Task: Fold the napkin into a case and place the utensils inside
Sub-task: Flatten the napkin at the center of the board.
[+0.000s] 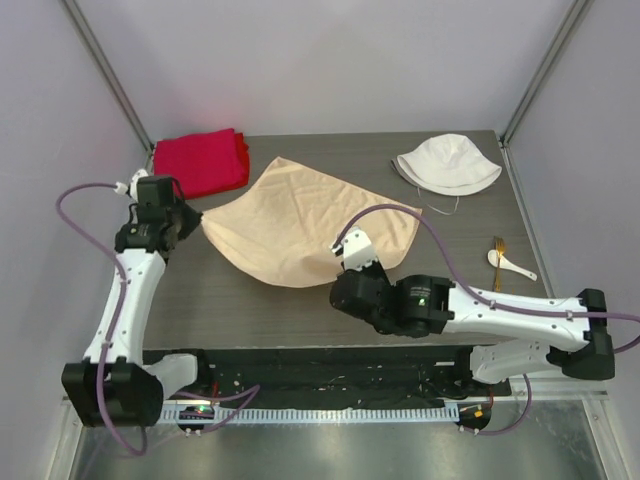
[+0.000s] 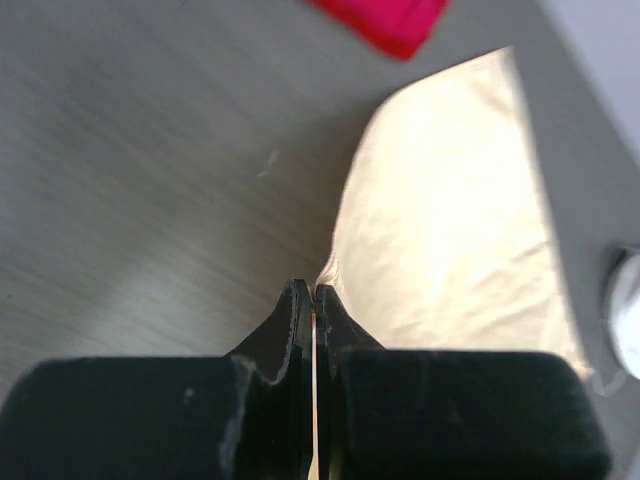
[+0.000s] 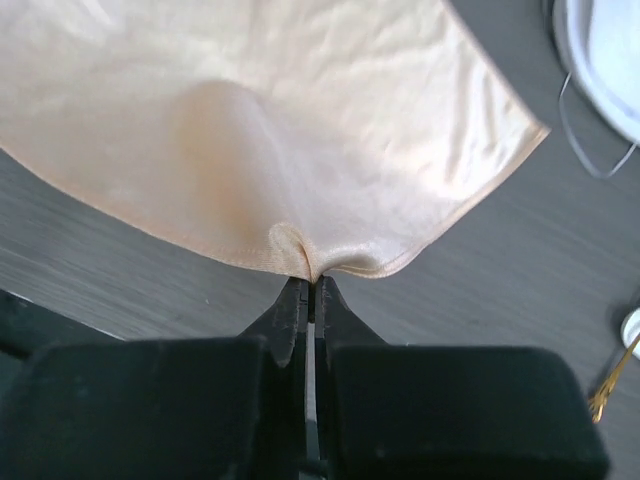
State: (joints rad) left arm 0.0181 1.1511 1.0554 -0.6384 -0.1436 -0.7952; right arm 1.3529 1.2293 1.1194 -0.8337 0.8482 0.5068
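Observation:
The napkin (image 1: 300, 220) is a shiny peach-tan cloth held up and sagging between my grippers, over the middle of the table; no case is in view. My left gripper (image 2: 313, 288) is shut on its left corner (image 1: 205, 222). My right gripper (image 3: 312, 282) is shut on the puckered near edge (image 1: 338, 256), with the napkin (image 3: 300, 120) fanning away from the fingertips. The utensils, a small white spoon (image 1: 512, 265) beside a gold fork (image 1: 497, 248), lie on the table to the right, apart from the cloth and both grippers.
A white bucket hat (image 1: 448, 162) lies at the back right and shows in the right wrist view's corner (image 3: 605, 50). A thick red cloth (image 1: 202, 160) sits at the back left, just behind the left gripper. Enclosure walls stand on three sides of the table.

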